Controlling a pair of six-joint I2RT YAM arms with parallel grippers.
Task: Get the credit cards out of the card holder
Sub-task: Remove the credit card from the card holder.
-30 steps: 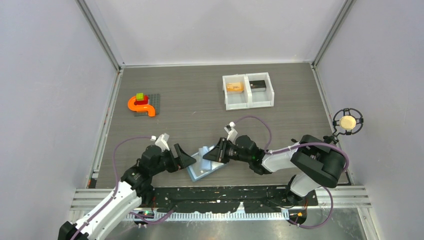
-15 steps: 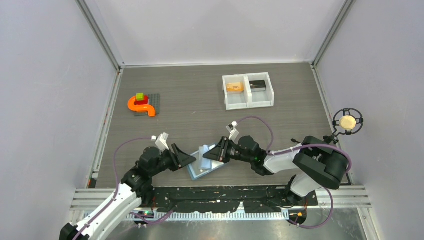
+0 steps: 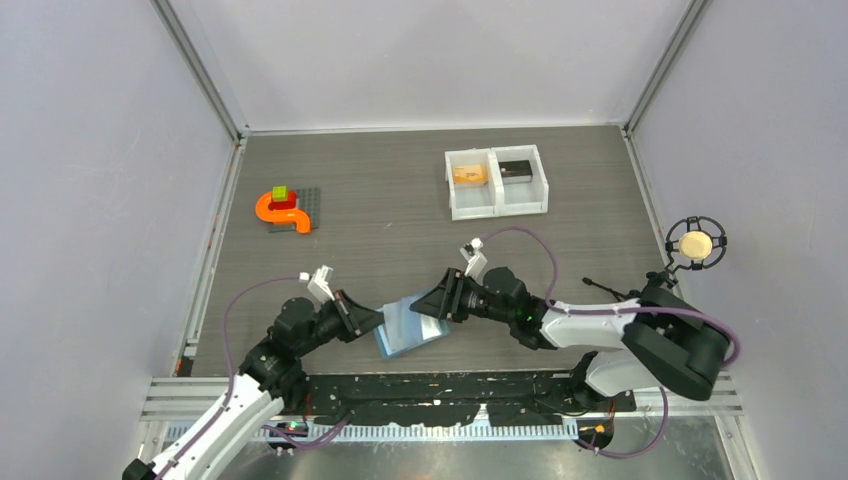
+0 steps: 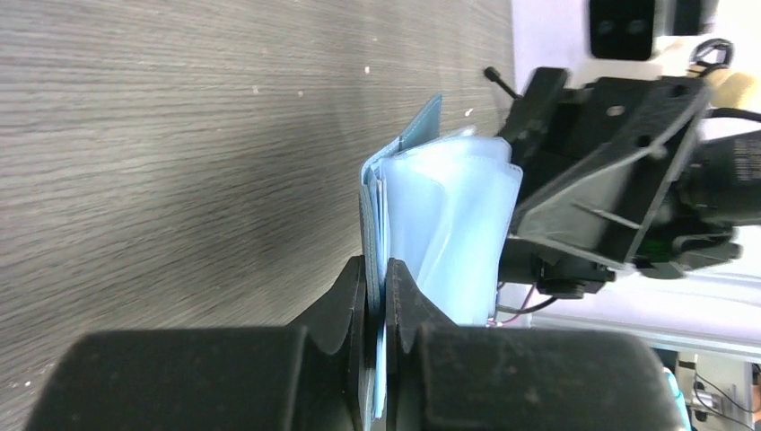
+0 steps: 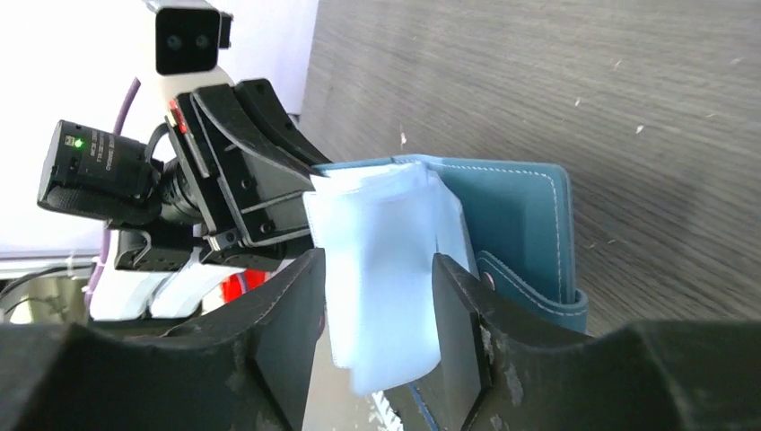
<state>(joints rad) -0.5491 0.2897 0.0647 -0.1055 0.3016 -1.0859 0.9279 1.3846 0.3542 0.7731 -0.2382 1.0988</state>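
Note:
The card holder (image 3: pixel 405 326), a light-blue wallet, is held open above the table near its front edge between both arms. My left gripper (image 3: pixel 377 318) is shut on its left cover edge (image 4: pixel 370 235); in the left wrist view the left gripper (image 4: pixel 377 280) pinches the thin blue layers. My right gripper (image 3: pixel 428 305) stands open, and in the right wrist view the right gripper (image 5: pixel 377 269) has the wallet's pale clear sleeves (image 5: pixel 381 238) loosely between its fingers. An orange-yellow credit card (image 3: pixel 468 174) and a dark credit card (image 3: pixel 516 169) lie in the white tray.
The white two-compartment tray (image 3: pixel 497 207) stands at the back, right of centre. An orange curved toy piece (image 3: pixel 280 213) sits on a grey plate at the back left. A round yellow device (image 3: pixel 696 243) hangs by the right wall.
My left gripper has closed on the wallet's left edge. My right gripper has opened, with the sleeves still between its fingers. The right arm has stretched out further to the right.

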